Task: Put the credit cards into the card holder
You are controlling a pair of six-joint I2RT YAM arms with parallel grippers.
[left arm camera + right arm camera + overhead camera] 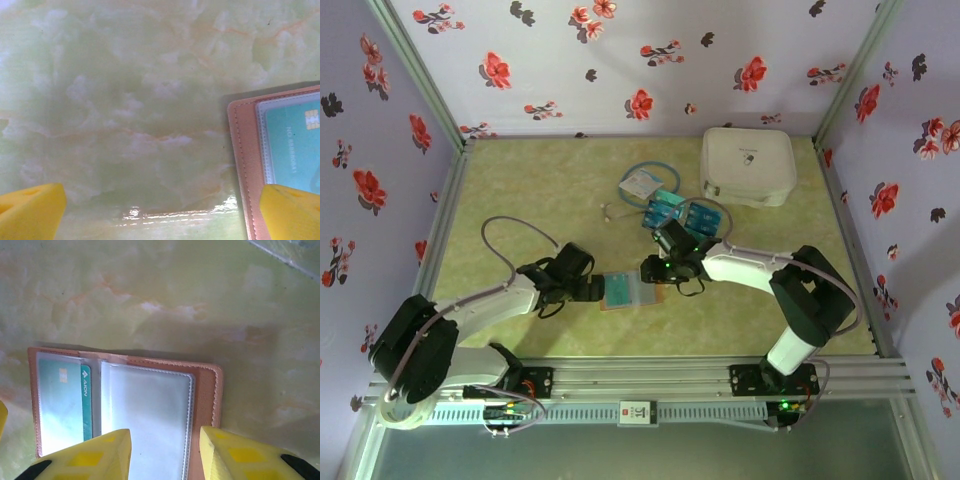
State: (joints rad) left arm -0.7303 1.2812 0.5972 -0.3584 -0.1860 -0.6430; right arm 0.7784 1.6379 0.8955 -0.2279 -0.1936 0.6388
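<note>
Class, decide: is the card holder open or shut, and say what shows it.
Open. The card holder lies spread flat, both inner sides up; its clear sleeves show, one holding a teal card.

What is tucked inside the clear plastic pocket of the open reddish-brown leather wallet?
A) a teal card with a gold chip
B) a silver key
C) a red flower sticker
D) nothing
A: in the right wrist view a teal card sits behind the clear pocket of the wallet; the left wrist view shows its gold chip.

Stitched leather-like card holder (206, 400), glossy clear plastic sleeves (150, 410); shiny marbled table (125, 125).
</note>
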